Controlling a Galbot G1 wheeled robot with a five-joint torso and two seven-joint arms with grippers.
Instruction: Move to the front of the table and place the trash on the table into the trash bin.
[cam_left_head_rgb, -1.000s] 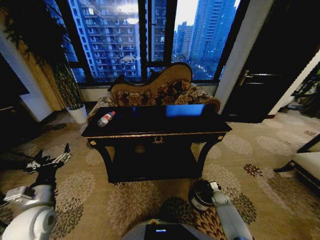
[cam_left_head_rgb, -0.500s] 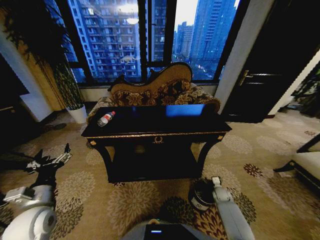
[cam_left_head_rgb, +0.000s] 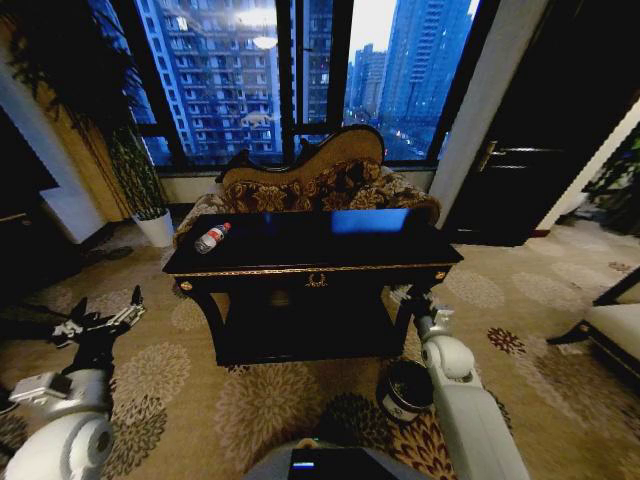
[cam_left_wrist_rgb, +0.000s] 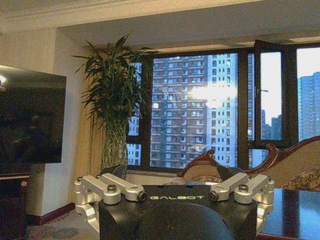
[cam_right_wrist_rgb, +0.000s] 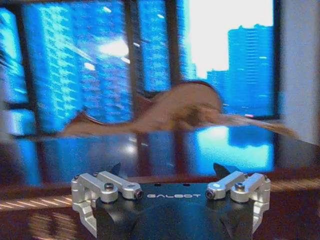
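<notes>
The robot faces the front of the black table (cam_left_head_rgb: 310, 240); the clear bottle (cam_left_head_rgb: 211, 238) with red label lies near the table's left end, and the trash bin (cam_left_head_rgb: 405, 388) stands on the carpet by the table's front right leg. The right gripper (cam_left_head_rgb: 416, 300) sits in front of the right front corner, a little higher than the table top, with jaws apparently spread and empty, though that wrist view is blurred; the left gripper (cam_left_head_rgb: 100, 322) hangs released over open carpet, well left of the table. A clean pick likely calls for clearing the gold-trimmed edge before reaching across the unobstructed top.
</notes>
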